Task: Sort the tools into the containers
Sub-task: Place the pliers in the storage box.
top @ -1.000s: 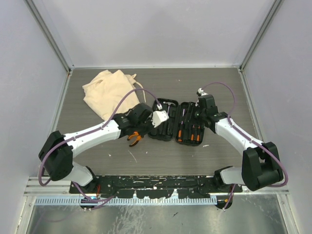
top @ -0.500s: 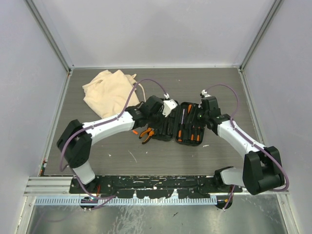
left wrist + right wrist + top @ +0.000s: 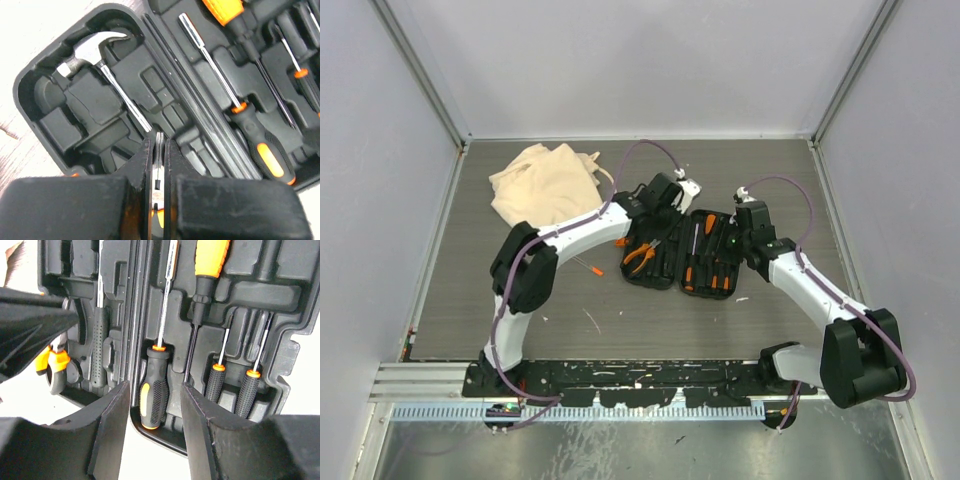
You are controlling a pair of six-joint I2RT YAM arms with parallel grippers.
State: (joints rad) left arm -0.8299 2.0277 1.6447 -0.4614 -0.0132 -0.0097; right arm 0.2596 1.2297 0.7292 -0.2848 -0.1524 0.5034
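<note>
The black tool case [image 3: 665, 268] lies open in mid-table. Its left half holds the claw hammer [image 3: 90, 47]. Its right half holds several orange-and-black screwdrivers [image 3: 705, 262]. My left gripper [image 3: 646, 243] is shut on the pliers [image 3: 640, 256] and holds them over the left half. In the left wrist view, the steel tip of the pliers [image 3: 159, 150] sits between the fingers of my left gripper [image 3: 157, 146]. My right gripper [image 3: 155, 387] is open and empty above a screwdriver handle [image 3: 154, 396] at the case's near edge, and it shows in the top view [image 3: 730, 243]. The beige cloth bag [image 3: 540, 185] lies at the back left.
A small orange-tipped item [image 3: 592, 268] lies on the table left of the case. The enclosure walls [image 3: 390, 200] stand to the left, right and back. The left arm [image 3: 570, 232] stretches across in front of the bag. The case's near rim [image 3: 165, 437] shows between my right fingers.
My left gripper has carried the pliers from the table left of the case to above the case's left half. The right gripper has shifted only slightly over the right half.
</note>
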